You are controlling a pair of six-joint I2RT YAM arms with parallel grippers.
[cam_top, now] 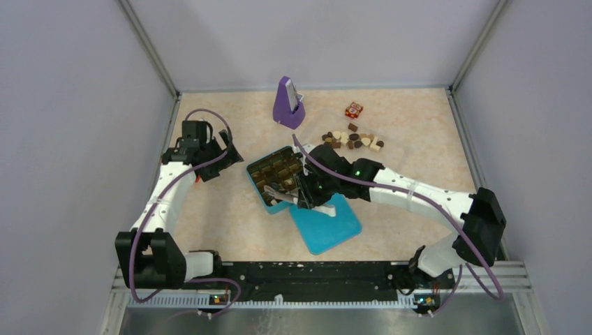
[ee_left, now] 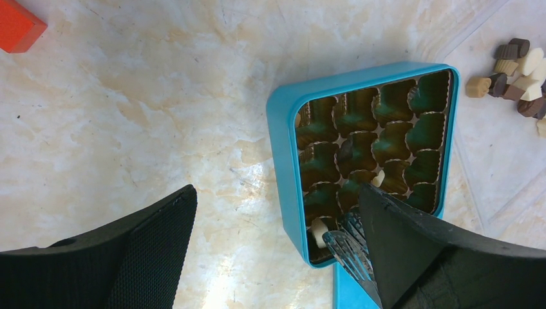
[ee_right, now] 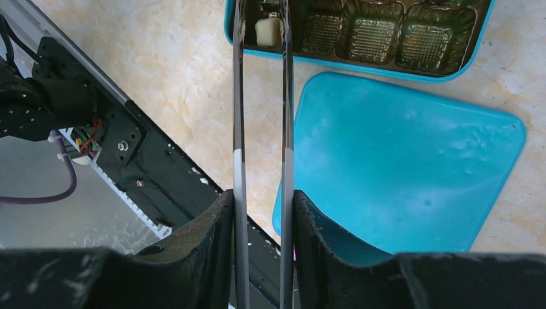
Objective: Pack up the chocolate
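Top view: right gripper point(cam_top: 306, 194) sits over the near corner of the teal box point(cam_top: 253, 180), with the lid point(cam_top: 328, 225) flat beside it. Loose chocolate point(cam_top: 352, 139) is heaped on the table beyond the box to the right, nearer the right arm. Left gripper point(cam_top: 227, 153) is left of the box, apart from it. Purple object point(cam_top: 287, 103) and patterned cube point(cam_top: 353, 110) are at the back.

Left wrist: fingers spread wide, nothing between them. Most box cups are bare. A cream piece point(ee_left: 320, 230) is in the near corner cup, with the tongs point(ee_left: 348, 248) tips just beside it. Another pale bit mid-tray is hard to make out. Red block point(ee_left: 16, 26) is cut off at the corner.

Right wrist: fingers clenched on the tongs, whose long blades run straight ahead into the box. The cream piece lies between the blades. Tips are cut off by the frame edge, so can't tell if it is pinched or let go.
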